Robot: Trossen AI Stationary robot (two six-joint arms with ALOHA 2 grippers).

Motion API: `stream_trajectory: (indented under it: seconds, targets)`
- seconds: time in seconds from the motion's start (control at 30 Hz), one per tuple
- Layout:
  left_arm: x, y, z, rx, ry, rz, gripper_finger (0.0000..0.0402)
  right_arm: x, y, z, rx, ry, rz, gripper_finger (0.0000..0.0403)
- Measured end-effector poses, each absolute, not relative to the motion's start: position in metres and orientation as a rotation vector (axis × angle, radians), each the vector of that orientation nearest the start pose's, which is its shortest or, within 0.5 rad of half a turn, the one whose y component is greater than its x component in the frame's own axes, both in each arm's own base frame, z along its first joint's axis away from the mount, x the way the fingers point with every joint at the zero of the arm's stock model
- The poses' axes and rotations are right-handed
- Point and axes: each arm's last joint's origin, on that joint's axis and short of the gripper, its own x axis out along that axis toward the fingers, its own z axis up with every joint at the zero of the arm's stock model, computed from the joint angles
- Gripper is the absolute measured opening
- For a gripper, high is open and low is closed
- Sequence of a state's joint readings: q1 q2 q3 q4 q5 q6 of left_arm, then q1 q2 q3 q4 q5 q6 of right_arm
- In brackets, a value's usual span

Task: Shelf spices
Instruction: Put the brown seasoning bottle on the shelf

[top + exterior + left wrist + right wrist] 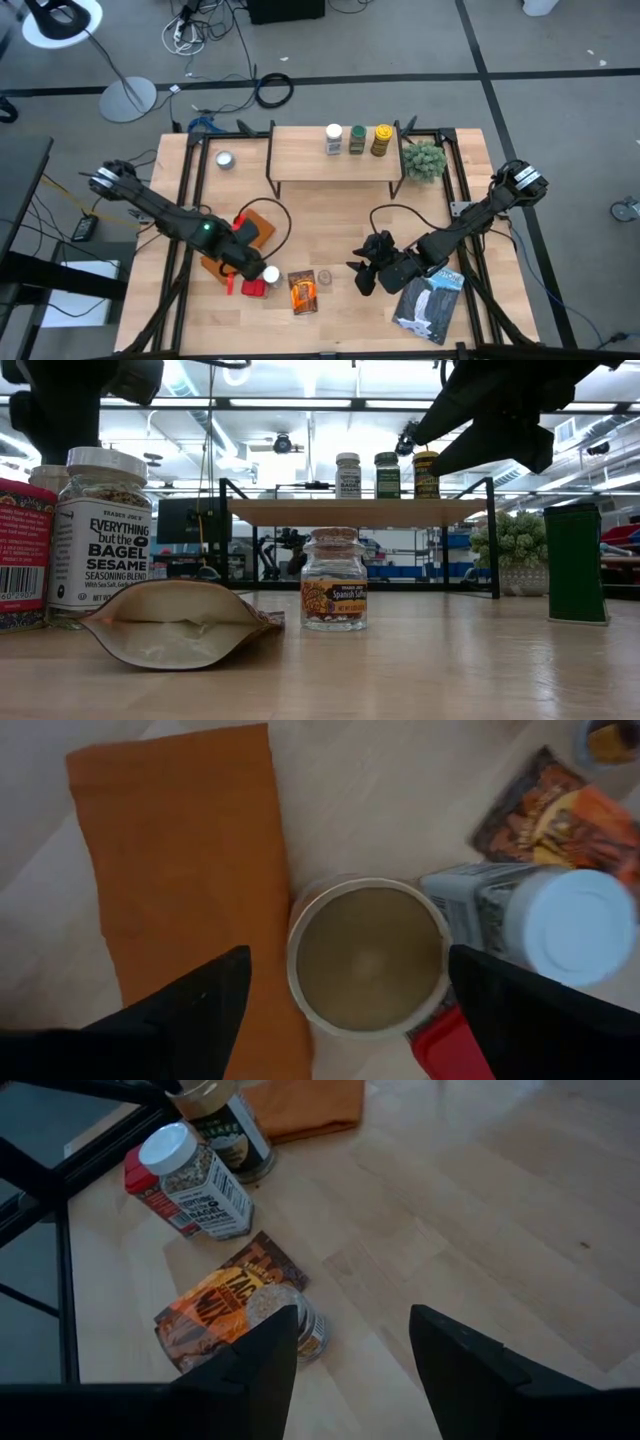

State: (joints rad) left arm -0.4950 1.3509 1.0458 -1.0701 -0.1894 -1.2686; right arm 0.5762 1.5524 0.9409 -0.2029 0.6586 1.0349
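Spices are split between two places. Three jars, white-lidded, green-lidded and yellow-lidded, stand in a row on the far right part of the shelf. The rest remain on the table near the front, left of centre: a tan cylinder, a white-lidded bagel-seasoning jar, a red tin, an orange packet and a small saffron jar just right of the packet.

Step in hand, as judged: picking up the next container. The left gripper hangs directly over the tan cylinder, fingers spread wide to either side of its lid and closed on nothing. The right gripper hovers right of the packet, aimed toward the small saffron jar, fingers parted and empty.

Next move, as judged: the left gripper must descend squarely around the tan cylinder. The bagel jar and red tin stand touching or just beside it on one side, so the finger there has little room and could knock them. An orange cloth lies on the other side.
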Motion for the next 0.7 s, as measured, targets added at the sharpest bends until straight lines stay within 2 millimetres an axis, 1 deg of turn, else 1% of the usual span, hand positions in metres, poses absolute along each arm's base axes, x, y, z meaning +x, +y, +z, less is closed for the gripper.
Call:
stream_trajectory:
  seconds: [0.13,0.27,0.7]
  targets:
    - [0.2133,-0.1089,0.2453,-0.607,1.215,0.572,0.0344,0.2716,0.1554,0.2100,0.524,0.540,-0.397,0.0194]
    - [0.2149,-0.1097,0.2434,-0.603,1.217,0.572,0.0344,0.2716,0.1554,0.2100,0.524,0.540,-0.397,0.0192]
    - [0.2133,-0.1086,0.2507,-0.600,1.205,0.562,0.0344,0.2719,0.1555,0.2104,0.518,0.539,-0.393,0.0193]
